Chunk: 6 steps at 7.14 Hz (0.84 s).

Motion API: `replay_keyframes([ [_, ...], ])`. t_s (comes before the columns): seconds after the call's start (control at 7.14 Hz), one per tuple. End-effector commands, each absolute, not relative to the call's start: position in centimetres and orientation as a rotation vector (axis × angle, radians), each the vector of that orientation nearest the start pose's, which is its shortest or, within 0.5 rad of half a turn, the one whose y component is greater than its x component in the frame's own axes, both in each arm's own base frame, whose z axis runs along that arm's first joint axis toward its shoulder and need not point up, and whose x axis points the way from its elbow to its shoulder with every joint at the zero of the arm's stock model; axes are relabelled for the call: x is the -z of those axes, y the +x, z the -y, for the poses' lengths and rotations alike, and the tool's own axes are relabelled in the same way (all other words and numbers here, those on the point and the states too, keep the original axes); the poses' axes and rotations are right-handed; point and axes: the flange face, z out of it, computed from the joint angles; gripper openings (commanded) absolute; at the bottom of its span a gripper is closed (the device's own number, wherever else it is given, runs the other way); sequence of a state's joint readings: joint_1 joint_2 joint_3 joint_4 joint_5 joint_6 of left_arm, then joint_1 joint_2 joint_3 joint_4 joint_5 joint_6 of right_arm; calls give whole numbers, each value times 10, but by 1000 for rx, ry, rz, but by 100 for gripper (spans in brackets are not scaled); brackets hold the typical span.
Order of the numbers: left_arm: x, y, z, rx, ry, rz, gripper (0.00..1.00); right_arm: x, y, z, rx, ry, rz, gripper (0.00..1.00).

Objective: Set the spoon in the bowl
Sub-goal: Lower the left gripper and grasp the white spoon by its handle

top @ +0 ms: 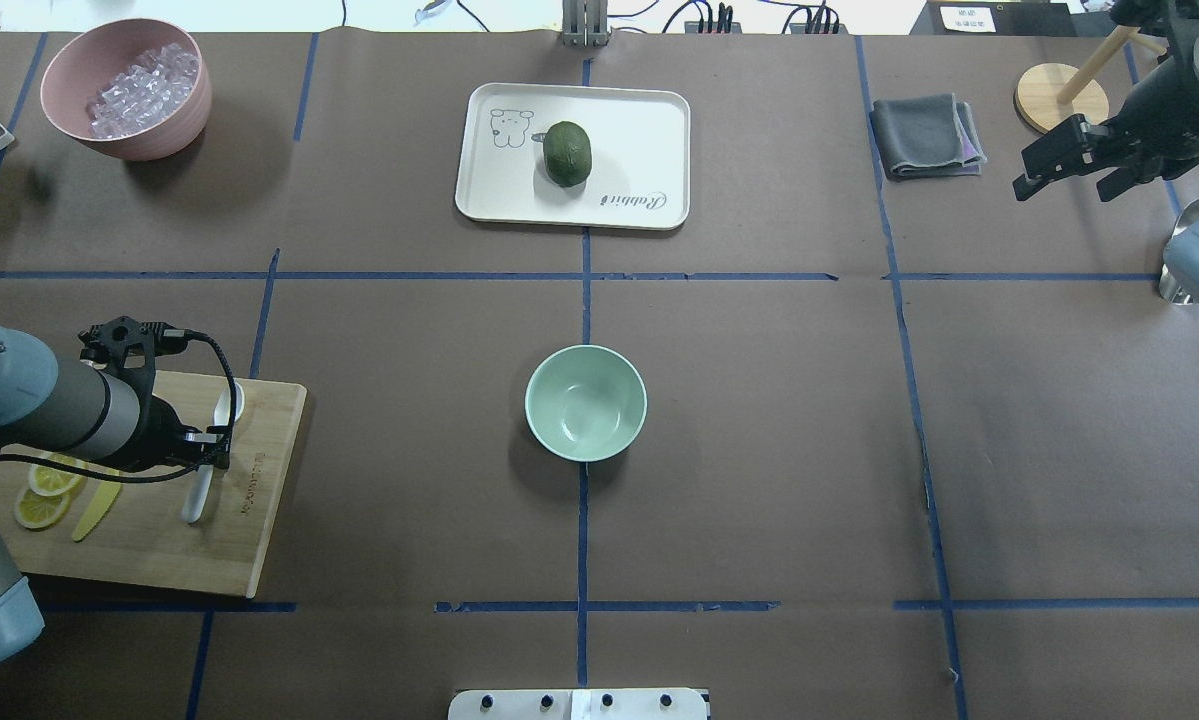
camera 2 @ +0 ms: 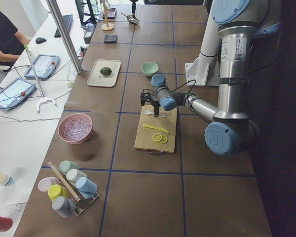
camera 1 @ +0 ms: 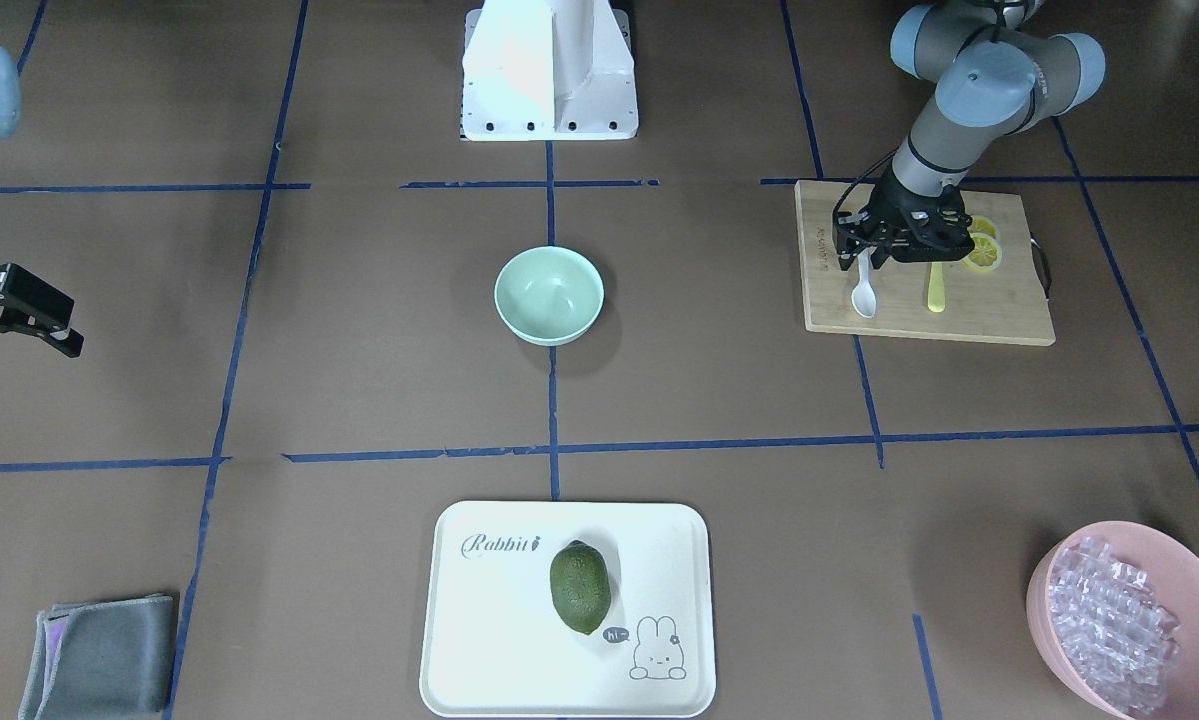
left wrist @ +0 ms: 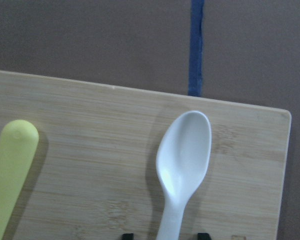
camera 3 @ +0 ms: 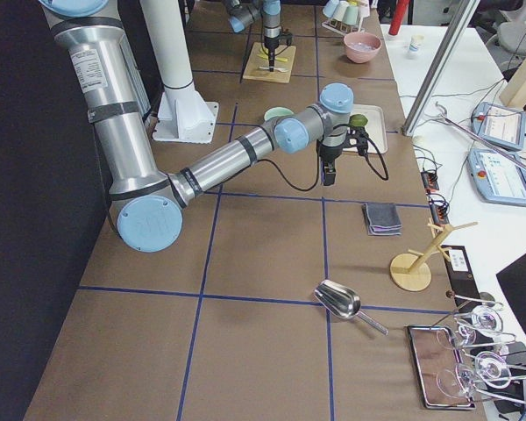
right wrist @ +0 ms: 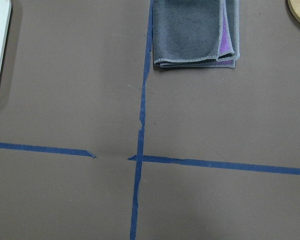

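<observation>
On the wooden cutting board (camera 1: 959, 322) at the robot's left side of the table, the spoon (camera 1: 864, 296) lies flat with its scoop facing up and pointing away from the robot base. It sits on the half of the board nearer the bowl (camera 1: 549, 296). The left gripper (camera 1: 862, 263) is lowered over the spoon's handle. Its jaws are parted and straddle the handle. In the left wrist view a dark fingertip (left wrist: 128, 235) shows on each side of the handle, with a small gap between pad and plastic, so the spoon is not clamped. The yellow-green knife (camera 1: 936, 290) lies parallel to the spoon, apart from it, and the lemon slices (camera 1: 984, 250) rest at the knife's far side, partly under the wrist. The bowl stands upright and empty at the table centre on a blue tape line, well apart from the board. The right gripper (top: 1065, 188) hangs above the opposite end of the table near the grey cloth (top: 924, 135), jaws spread wide and holding nothing. At the operators' side, the white tray (camera 1: 479, 640) carries an avocado (camera 1: 579, 588), and the pink bowl (camera 1: 1044, 600) holds clear cubes (camera 1: 1109, 610).
</observation>
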<state>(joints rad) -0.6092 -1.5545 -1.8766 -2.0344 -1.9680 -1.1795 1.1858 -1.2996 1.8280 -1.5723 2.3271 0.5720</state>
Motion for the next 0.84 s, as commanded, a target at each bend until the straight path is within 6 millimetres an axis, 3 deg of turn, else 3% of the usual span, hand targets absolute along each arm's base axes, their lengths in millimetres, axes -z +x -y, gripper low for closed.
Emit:
replay_keyframes([
  [0.0, -474, 359, 366, 62, 10, -812, 0, -387, -156, 557, 24, 104, 884, 100],
  [0.42, -457, 354, 374, 66, -22, -836, 0, -387, -156, 557, 24, 104, 884, 100],
  [0.56, -441, 352, 382, 75, -41, -848, 0, -386, -156, 557, 25, 105, 885, 100],
  [0.7, -399, 350, 398, 98, -63, -845, 0, -387, -155, 556, 25, 105, 885, 100],
])
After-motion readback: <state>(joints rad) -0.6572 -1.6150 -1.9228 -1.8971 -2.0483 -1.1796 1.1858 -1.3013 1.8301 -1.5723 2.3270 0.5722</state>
